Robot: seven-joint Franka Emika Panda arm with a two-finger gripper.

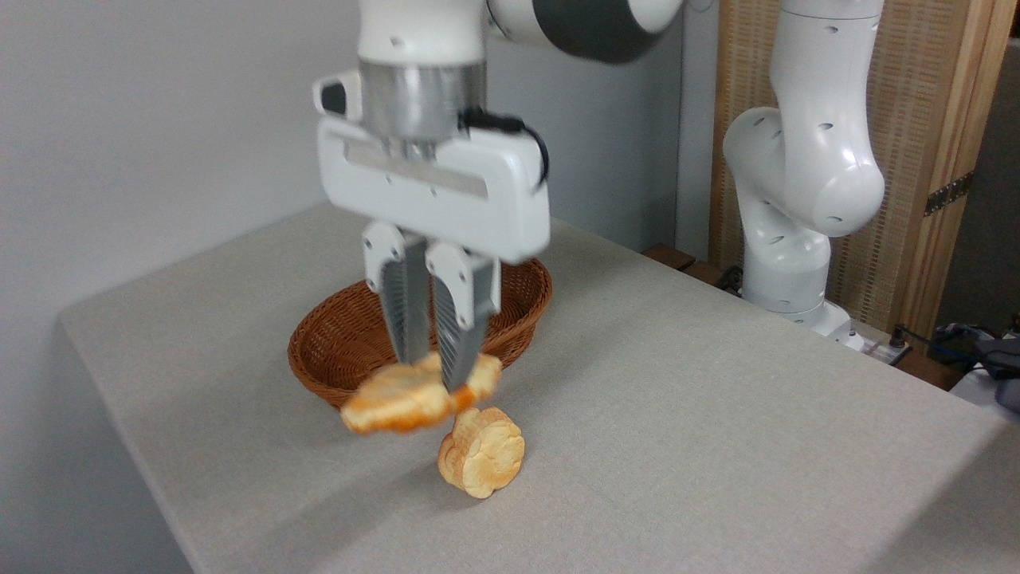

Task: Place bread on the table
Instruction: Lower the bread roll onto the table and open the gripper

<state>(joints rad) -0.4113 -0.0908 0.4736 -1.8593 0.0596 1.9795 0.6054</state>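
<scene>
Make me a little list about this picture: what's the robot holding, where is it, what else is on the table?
holding: bread, pinched between the fingers of the gripper
bread position: in the air, blurred, in front of the basket, not on the table
basket: brown wicker, looks empty
bun: flower-shaped, on the table just below and right of the bread
task state: bread out of the basket, not yet set down
</scene>
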